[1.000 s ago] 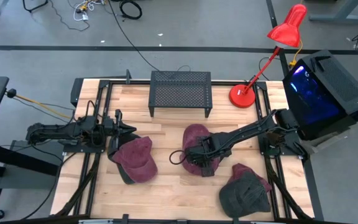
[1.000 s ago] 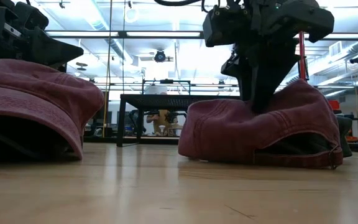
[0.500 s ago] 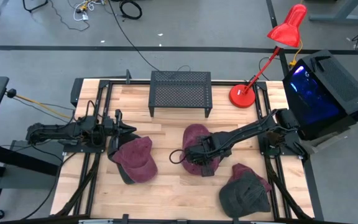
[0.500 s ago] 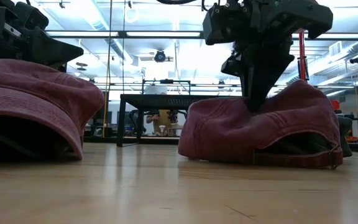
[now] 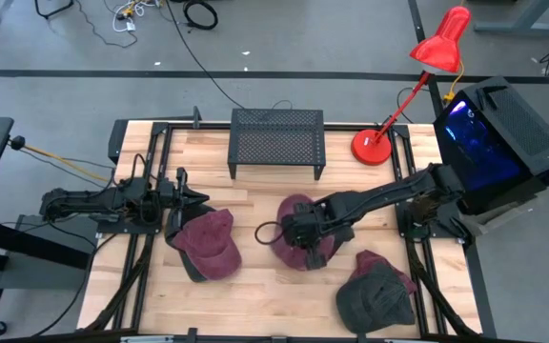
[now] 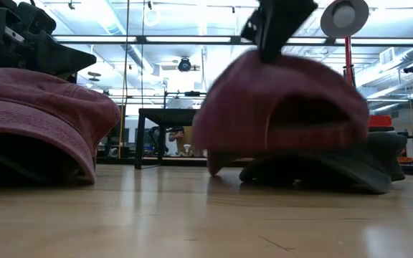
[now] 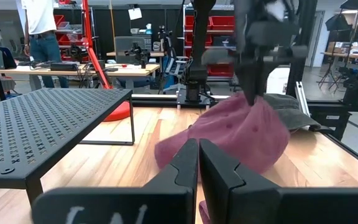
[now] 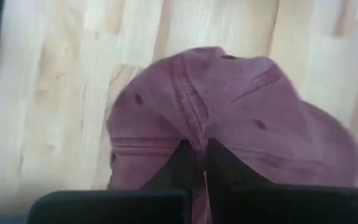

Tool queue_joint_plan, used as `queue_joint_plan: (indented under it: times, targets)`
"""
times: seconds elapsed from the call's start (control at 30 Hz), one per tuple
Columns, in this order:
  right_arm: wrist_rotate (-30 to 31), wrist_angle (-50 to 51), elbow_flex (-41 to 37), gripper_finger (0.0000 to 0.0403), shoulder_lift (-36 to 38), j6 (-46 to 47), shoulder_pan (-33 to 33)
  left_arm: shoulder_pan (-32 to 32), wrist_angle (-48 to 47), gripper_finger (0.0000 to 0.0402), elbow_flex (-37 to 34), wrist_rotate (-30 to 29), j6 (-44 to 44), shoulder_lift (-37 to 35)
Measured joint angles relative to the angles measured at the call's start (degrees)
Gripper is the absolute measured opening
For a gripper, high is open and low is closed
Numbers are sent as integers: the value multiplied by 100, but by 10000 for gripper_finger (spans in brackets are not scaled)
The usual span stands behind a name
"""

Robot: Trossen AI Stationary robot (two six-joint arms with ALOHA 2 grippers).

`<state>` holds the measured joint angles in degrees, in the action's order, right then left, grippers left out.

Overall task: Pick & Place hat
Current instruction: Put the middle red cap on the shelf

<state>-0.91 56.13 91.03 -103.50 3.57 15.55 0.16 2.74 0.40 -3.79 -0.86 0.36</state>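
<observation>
The right gripper point(image 5: 303, 233) sat over the middle of the table point(image 5: 255, 286), fingers pinched together on the crown fabric of the middle maroon hat point(image 5: 298, 214). In the low view that hat point(image 6: 278, 107) hung clear of the wood, lifted off the surface, its back opening and strap facing the camera. The right wrist view showed both dark fingers point(image 8: 182, 165) pressed close on a fold at the top seam of the hat point(image 8: 229, 118), bare planks beneath it.

The left gripper point(image 5: 191, 198) waited at the left side of the table, fingers pressed together with nothing between them. It sat at the far edge of a 2nd maroon hat point(image 5: 208, 246), which lay on top of a dark grey hat; whether the fingertips touched the fabric could not be told. The left wrist view showed its closed fingers point(image 7: 197, 165) pointing toward the lifted hat point(image 7: 241, 134).

Another hat, dark grey point(image 5: 377, 293), lay on the near right part of the table, just beside the lifted one. A black mesh rack point(image 5: 276, 141) stood at the far centre, a red desk lamp point(image 5: 417, 86) at the far right. A person point(image 7: 41, 28) stood in the room beyond.
</observation>
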Motion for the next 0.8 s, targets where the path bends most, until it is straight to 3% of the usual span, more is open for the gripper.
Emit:
queue_joint_plan:
  times: [0.37,0.67,0.8]
  targets:
    - [58,880,1250,13,2,-954,-69,-1,0,21,0,-1,0,0]
    - [697,1219,1813,13,2,-1571,-289,-1,0,21,0,-1,0,0]
    - [1013,1229,2002,13,2,-2263,-352,-2,0,21,0,-1,0,0]
